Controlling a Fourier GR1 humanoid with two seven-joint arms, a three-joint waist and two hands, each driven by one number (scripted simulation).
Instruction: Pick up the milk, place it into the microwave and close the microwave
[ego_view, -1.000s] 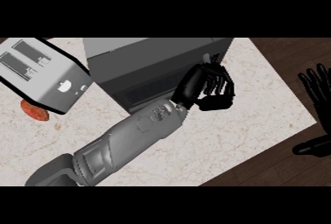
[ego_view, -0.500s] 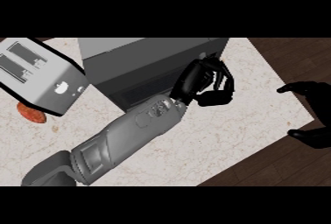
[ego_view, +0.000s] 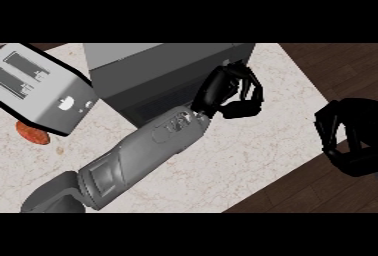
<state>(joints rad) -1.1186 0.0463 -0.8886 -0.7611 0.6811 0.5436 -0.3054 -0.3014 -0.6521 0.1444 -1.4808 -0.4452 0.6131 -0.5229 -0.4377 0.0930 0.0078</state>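
The toaster (ego_view: 46, 89) stood left of the microwave (ego_view: 166, 75) on the counter (ego_view: 244, 150) (both toward its back).

The left forearm (ego_view: 140, 157) is a smooth, glossy mid-grey shell, rounded like a tube and widening toward the elbow, where a darker grey cuff-like segment (ego_view: 52, 197) joins it. A recessed rectangular panel line marks the shell near the elbow, and a small pale marking sits close to the wrist. The left hand (ego_view: 229, 92) is matt black, built of jointed, blocky segments with rounded knuckles. The right hand (ego_view: 351, 140), over the desk's right edge, is the same black, its segments thick and glossy-edged.
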